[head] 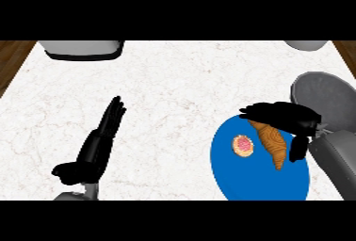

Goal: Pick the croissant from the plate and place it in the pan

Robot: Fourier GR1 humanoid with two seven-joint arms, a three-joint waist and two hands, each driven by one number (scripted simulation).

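A brown croissant (272,143) lies on the blue plate (243,176) at the lower right, its long axis running up and down. My right hand (285,117) sits over the croissant's upper end, fingers curled across its top and thumb down along its right side. The grey pan (327,99) stands just beyond the plate at the right edge, partly behind my right forearm. My left hand (101,139) rests open on the counter at the left, fingers straight and pointing away.
A small round pastry with pink filling (244,145) lies on the plate left of the croissant. A grey appliance (82,49) stands at the far left edge of the marble counter, and a grey object (306,44) at the far right.
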